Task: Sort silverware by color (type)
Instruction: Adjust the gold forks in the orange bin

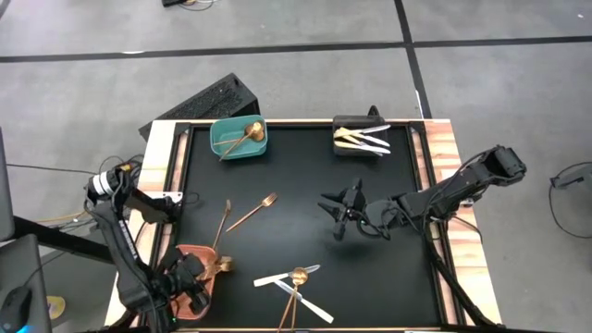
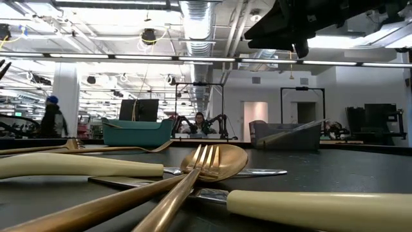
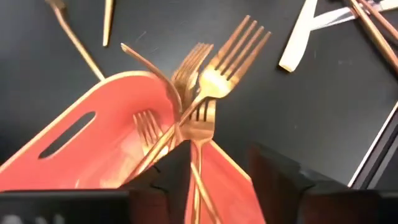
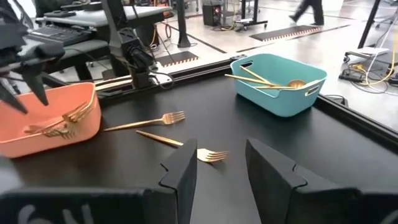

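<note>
The silverware is gold forks and spoons and white-handled knives. Several gold forks (image 3: pixel 186 118) lie tangled in the salmon bin (image 3: pixel 99 137) at the near left. My left gripper (image 3: pixel 217 180) hangs over that bin (image 1: pixel 190 252), open, its fingers on either side of one fork's handle (image 3: pixel 200 168). My right gripper (image 4: pixel 221 171) stands open over the mat's middle (image 1: pixel 347 211), nothing between its fingers. Two loose forks (image 1: pixel 252 213) lie on the mat. A pile of knives, a spoon and a fork (image 1: pixel 296 282) lies near the front edge. My left gripper's fingers stand apart around the handle (image 3: pixel 200 168) of a gold fork, coming from above at a slant. The handle runs close along one finger (image 3: pixel 174 177); whether they touch, I cannot tell. The fork's tines (image 3: pixel 239 46) jut out over the bin's rim.
A teal bin (image 1: pixel 240 139) with gold spoons stands at the far left, and a black bin (image 1: pixel 361 137) with white knives at the far right. Bare black mat lies between my right gripper and the near pile. A person sits in the room beyond the table.
</note>
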Tool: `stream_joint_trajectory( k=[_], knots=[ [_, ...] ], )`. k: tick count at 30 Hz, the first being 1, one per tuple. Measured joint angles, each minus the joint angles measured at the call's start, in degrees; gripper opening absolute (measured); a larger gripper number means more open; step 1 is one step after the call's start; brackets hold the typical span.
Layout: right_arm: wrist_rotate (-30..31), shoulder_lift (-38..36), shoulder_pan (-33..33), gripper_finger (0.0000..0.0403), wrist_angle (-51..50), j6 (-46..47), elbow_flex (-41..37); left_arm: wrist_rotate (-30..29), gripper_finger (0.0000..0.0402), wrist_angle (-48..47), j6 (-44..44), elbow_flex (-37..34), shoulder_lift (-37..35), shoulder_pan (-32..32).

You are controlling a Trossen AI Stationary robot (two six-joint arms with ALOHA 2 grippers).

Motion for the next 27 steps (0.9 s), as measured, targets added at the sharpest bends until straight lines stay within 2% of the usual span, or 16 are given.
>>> stream_joint_trajectory(
  k=[5, 10, 14, 17, 21, 27],
  knots=[
    [0.0, 0.0, -0.1, 0.0155, -0.1, 0.1, 0.0, 0.0, 0.0208, 4.7, 3.6, -4.8, 0.0, 0.9],
    [0.0, 0.0, -0.1, 0.0155, -0.5, 0.1, 0.0, 5.2, 0.0262, 13.3, 2.9, -11.9, -0.1, 1.4],
    [0.0, 0.0, -0.3, 0.0155, -0.6, 0.0, 0.0, 6.4, 0.0294, 14.5, 2.4, -13.7, -0.3, 1.5],
    [0.0, 0.0, -0.3, 0.0155, -0.5, 0.0, 0.0, 6.9, 0.0308, 14.5, 7.1, -13.2, -0.1, 1.7],
    [0.0, 0.0, -0.3, 0.0155, -0.5, 0.0, 0.0, 12.1, 0.031, 12.5, 15.4, -11.1, 0.0, 2.4],
    [-0.1, 0.0, -0.8, 0.0155, -0.5, 0.3, 0.0, 12.0, 0.031, 3.0, 17.3, -8.1, 0.0, 3.1]
  ],
)
